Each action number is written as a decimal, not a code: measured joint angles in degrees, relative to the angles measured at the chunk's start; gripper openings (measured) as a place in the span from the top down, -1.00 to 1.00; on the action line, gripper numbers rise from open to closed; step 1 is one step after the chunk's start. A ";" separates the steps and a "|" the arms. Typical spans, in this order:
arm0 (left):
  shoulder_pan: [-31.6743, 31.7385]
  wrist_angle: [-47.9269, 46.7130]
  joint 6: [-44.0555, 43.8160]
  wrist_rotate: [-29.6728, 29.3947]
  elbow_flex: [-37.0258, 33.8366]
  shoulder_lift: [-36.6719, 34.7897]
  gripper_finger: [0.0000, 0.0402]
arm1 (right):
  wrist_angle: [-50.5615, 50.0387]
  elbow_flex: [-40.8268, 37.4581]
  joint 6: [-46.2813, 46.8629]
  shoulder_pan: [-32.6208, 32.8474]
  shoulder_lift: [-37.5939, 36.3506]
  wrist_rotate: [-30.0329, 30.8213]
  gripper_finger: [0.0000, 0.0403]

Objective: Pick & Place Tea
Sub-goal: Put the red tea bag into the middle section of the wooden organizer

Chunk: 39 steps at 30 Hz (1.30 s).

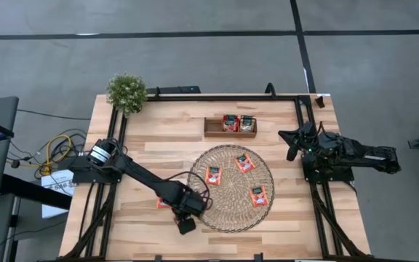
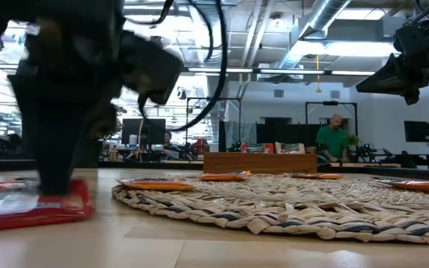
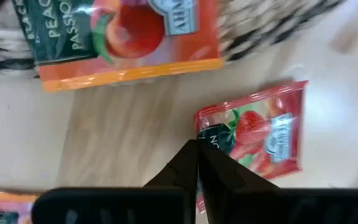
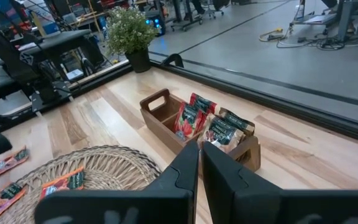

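High view is showing the left gripper (image 1: 185, 215) standing low over the table (image 1: 151, 138), just beside the woven mat (image 1: 233, 216), its fingers pressed together on a red tea sachet (image 3: 267, 127) that is lying on the wood. Four more sachets are lying on the mat, and four are standing in the wooden tray (image 1: 213, 131). The right gripper (image 1: 294, 142) is waiting with fingers closed, holding nothing, near the table's right edge

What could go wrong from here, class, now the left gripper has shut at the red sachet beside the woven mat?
1. The left gripper pinches only the red sachet's edge; it may slip when lifted.
2. The woven mat lies right beside the sachet; a low carry could snag its rim.
3. The wooden tray already holds sachets, so the new one may land outside it.
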 joint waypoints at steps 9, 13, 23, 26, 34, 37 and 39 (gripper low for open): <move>0.11 -17.05 3.03 -3.74 11.07 -0.09 1.00 | 0.00 0.00 0.00 0.00 0.02 0.00 0.94; 0.11 -26.78 4.38 -6.23 18.10 -0.17 1.00 | 0.02 0.00 0.00 0.00 0.01 -0.21 0.94; 3.27 -42.55 6.51 -16.55 35.38 -0.35 1.00 | 0.04 0.00 0.04 0.00 0.01 -1.49 0.94; 5.56 -42.79 7.83 -18.51 38.28 -0.35 1.00 | 0.14 0.00 0.04 0.00 0.00 -1.53 0.94; 12.67 -40.19 16.67 -22.19 41.87 -0.35 1.00 | 9.54 0.00 -4.06 0.00 0.02 -11.90 0.94; 15.49 -36.94 22.23 -22.33 42.27 -0.43 1.00 | 15.62 0.04 -5.54 0.00 0.59 -14.91 0.94; 17.33 -34.32 26.34 -22.32 42.27 -0.43 1.00 | 18.67 0.07 -5.92 0.00 2.04 -15.83 0.92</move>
